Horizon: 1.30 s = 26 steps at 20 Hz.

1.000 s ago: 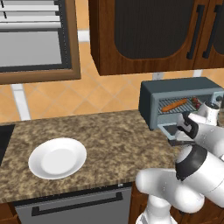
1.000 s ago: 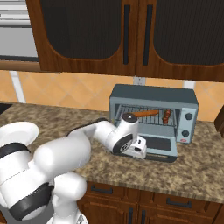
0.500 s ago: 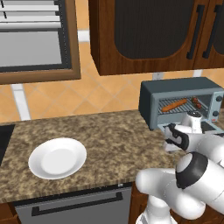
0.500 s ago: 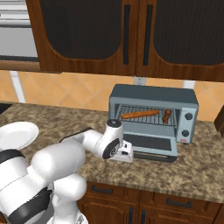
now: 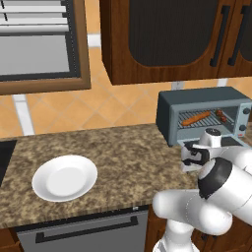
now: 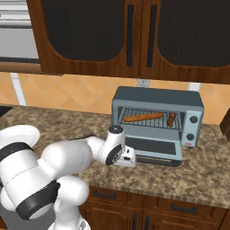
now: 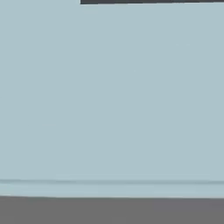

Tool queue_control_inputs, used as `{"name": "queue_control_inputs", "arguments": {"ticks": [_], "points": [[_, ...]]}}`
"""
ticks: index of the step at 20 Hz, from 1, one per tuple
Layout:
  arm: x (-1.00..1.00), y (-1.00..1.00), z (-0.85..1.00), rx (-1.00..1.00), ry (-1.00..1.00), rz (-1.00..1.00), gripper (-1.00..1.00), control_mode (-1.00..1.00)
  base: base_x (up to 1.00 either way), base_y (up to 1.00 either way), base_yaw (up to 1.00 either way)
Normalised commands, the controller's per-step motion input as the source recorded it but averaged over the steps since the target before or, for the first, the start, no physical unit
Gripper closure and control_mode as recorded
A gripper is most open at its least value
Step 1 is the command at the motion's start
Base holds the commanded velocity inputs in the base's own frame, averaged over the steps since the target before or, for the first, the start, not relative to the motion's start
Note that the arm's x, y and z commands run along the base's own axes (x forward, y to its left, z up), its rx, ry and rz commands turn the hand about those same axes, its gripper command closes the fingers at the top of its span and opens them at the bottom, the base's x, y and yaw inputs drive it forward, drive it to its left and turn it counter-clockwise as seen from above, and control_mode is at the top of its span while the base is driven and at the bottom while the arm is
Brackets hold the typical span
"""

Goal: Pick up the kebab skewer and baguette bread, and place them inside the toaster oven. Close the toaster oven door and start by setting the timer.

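Left base view, oven: one toaster oven (image 5: 170,106) at right centre, the toaster oven door (image 5: 235,142) dropped open.
Left base view, food: one baguette bread (image 5: 196,118) and one kebab skewer (image 5: 221,115) on the rack inside.
Left base view, other: one white plate (image 5: 64,177) at lower left; gripper (image 5: 189,156) low before the oven, fingers hidden, so I cannot tell their spread.
Right base view: one baguette bread (image 6: 143,117), one kebab skewer (image 6: 171,119), two knobs (image 6: 194,120) at the oven's right, possibly more; gripper (image 6: 131,158) beside the door's left edge.
Hand view: flat grey-blue surface (image 7: 109,96), probably the door.
Writing: none legible.

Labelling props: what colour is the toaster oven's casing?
Grey-blue, with a dark glass door; the toaster oven shows best in the right base view.
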Motion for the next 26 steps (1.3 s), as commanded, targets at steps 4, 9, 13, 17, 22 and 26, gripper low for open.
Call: {"name": "queue_control_inputs", "arguments": {"ticks": [4,9,13,17,22,26], "points": [[0.25,-0.05,-0.13,0.00,0.00,-0.12,-1.00,-1.00,0.00,0.00,0.00],[0.37,-0.04,-0.07,0.00,0.00,-0.14,-1.00,-1.00,0.00,0.00,0.00],[0.31,-0.04,-0.11,0.00,-0.05,-0.10,-1.00,-1.00,0.00,0.00,0.00],[0.15,-0.13,0.01,0.00,-0.14,-0.06,-1.00,-1.00,0.00,0.00,0.00],[0.24,-0.02,0.14,0.02,-0.27,-0.05,-1.00,-1.00,0.00,0.00,0.00],[0.60,-0.01,0.24,0.01,-0.33,-0.06,-1.00,-1.00,0.00,0.00,0.00]]}}
